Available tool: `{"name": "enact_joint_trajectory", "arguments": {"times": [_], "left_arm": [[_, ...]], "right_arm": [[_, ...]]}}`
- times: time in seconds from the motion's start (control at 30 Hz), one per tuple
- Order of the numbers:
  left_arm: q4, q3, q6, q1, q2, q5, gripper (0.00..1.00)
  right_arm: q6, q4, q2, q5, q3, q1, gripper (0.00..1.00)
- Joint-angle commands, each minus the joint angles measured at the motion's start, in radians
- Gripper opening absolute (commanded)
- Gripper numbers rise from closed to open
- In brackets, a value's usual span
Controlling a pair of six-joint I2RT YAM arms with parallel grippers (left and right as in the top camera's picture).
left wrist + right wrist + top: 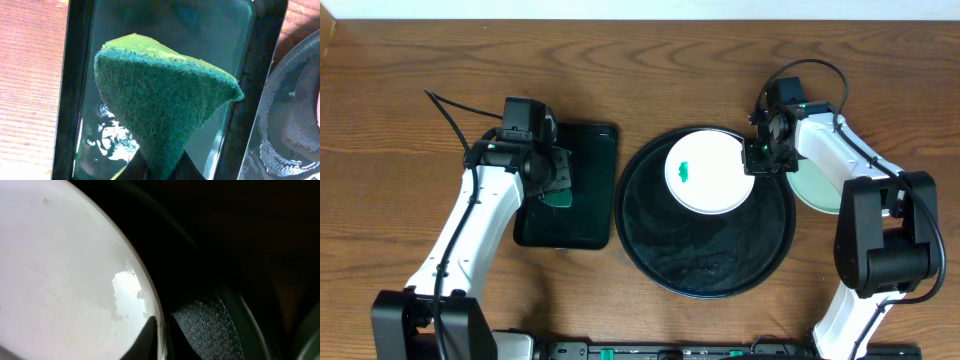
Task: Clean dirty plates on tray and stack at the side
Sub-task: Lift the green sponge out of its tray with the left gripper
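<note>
One green plate [817,190] lies beside the black tray [720,250]. The white plate [710,180] sits on the tray, smear [685,170] showing — not clean yet. The left gripper [554,183] pinches a sponge [160,95]; the right gripper [760,160] is at the white plate's rim — I cannot tell if it grips.

1. The table [620,60] is showing warm brown wood with wavy darker grain.
2. The round tray [708,262] is gleaming glossy black.
3. The white plate [720,185] is carrying a small bright green smear [684,170].
4. The second plate [817,192] is showing pale mint green.
5. The rectangular tray [588,200] is looking dark green, almost black.
6. The sponge [160,100] is showing a deep green face over a yellow-green layer.
</note>
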Motion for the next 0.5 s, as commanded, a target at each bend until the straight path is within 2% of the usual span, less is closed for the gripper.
{"name": "enact_joint_trajectory", "arguments": {"times": [0.0, 0.1, 0.2, 0.47], "left_arm": [[0.002, -0.008, 0.006, -0.002, -0.011, 0.006, 0.07], [0.011, -0.008, 0.006, -0.001, -0.011, 0.006, 0.07], [0.027, -0.008, 0.006, -0.002, -0.011, 0.006, 0.07], [0.047, -0.008, 0.006, -0.002, -0.011, 0.006, 0.08]], "right_arm": [[-0.003, 0.003, 0.000, -0.013, -0.003, 0.005, 0.15], [-0.003, 0.002, 0.000, -0.012, -0.003, 0.005, 0.27], [-0.003, 0.003, 0.000, -0.013, -0.003, 0.006, 0.32], [-0.003, 0.005, 0.000, -0.012, -0.003, 0.005, 0.33]]}}
